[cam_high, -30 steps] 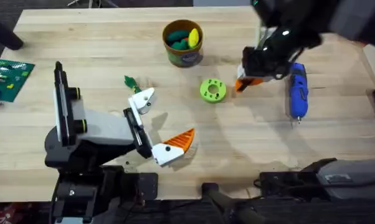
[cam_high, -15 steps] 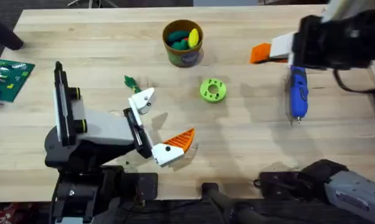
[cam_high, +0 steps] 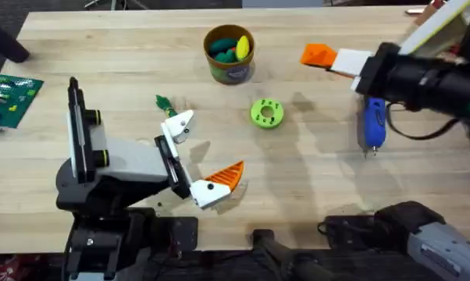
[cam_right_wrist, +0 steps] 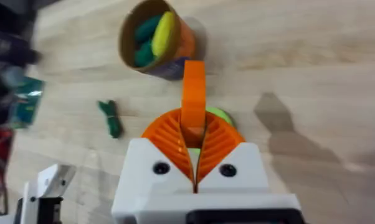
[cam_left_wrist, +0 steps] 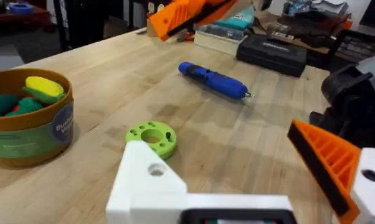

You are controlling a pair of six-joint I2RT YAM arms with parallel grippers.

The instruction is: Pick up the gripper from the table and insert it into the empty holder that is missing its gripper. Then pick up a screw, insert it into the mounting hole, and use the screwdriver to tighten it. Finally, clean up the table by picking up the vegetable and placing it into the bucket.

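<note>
Clamping the gripper, a narrow orange ribbed wedge, between its pads, the right tool holds it above the worktop, beyond the blue screwdriver, while the left tool gapes wide.

right claw lifted, gripper raised

The right hand (raised off the table) is clamped on the gripper.
</note>
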